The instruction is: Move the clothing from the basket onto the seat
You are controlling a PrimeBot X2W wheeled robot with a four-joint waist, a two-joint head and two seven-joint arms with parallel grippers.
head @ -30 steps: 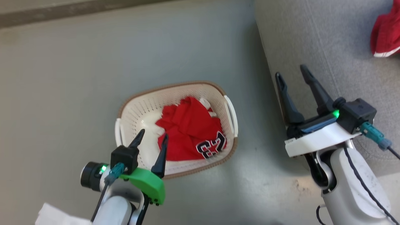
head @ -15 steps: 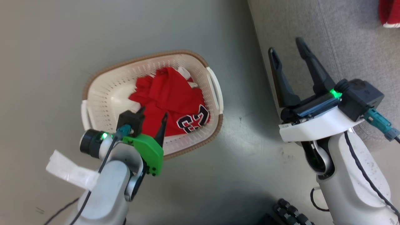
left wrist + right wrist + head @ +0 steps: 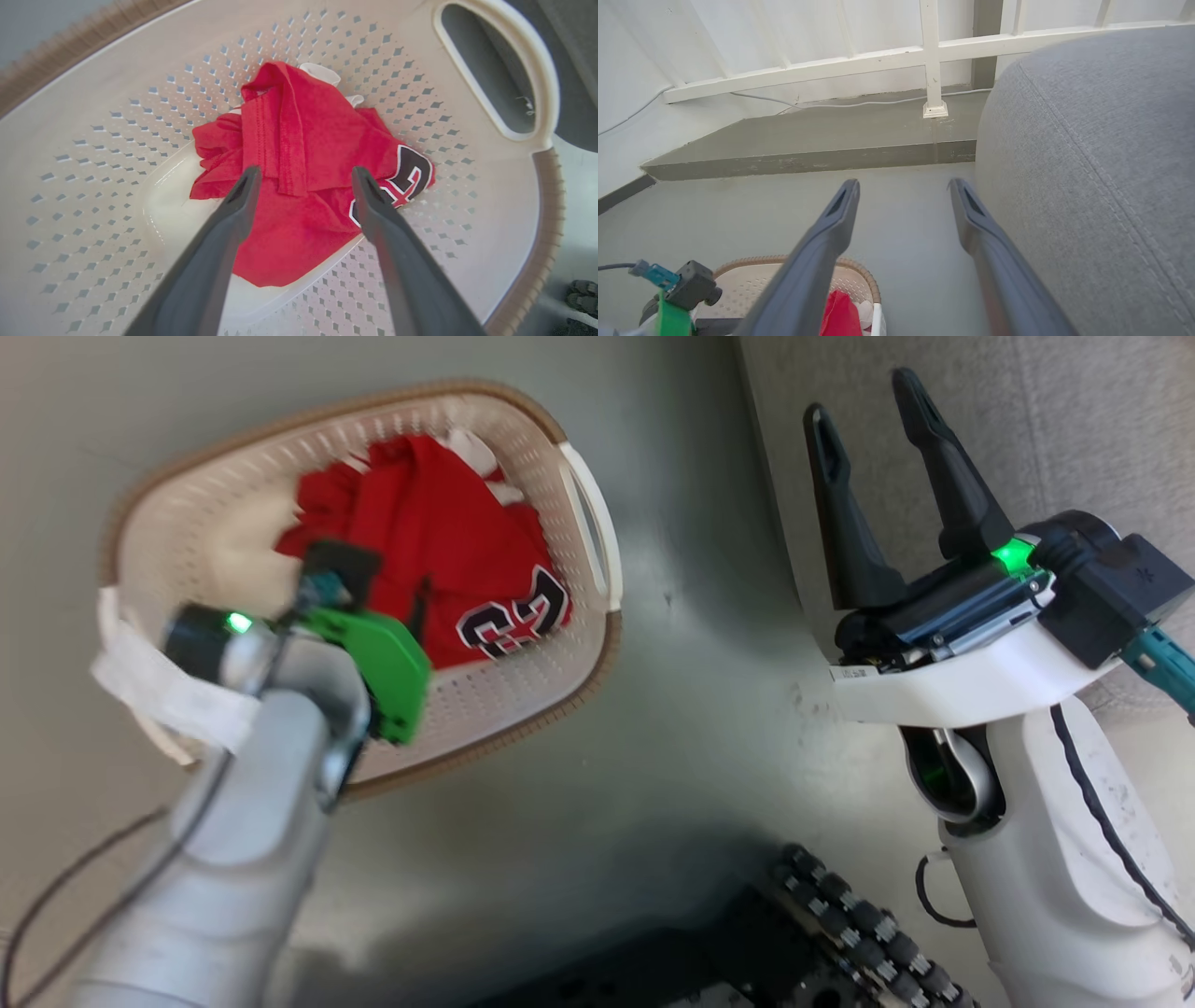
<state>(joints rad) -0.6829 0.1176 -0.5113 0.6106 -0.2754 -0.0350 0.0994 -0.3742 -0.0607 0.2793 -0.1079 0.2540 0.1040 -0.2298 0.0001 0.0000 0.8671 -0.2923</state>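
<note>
the left gripper (image 3: 304, 172) hangs inside the basket (image 3: 140, 93), fingers spread and empty just above the red clothing (image 3: 303, 140) bunched on its bottom, so the pick looks about to happen. next it should drop onto that raised fold, pinch, and carry it to the seat (image 3: 1087, 163), beside which the right gripper (image 3: 903, 184) hovers, fingers apart, empty.

Head cam looks almost straight down at the floor (image 3: 672, 756), with the basket (image 3: 523, 677) upper left and the seat (image 3: 1074, 411) edge upper right. Left wrist cam is way closer, down inside that same basket, right over the clothing (image 3: 308, 140). Right wrist cam faces out low across the floor toward a white railing (image 3: 878, 58), with the basket rim at its bottom edge.
</note>
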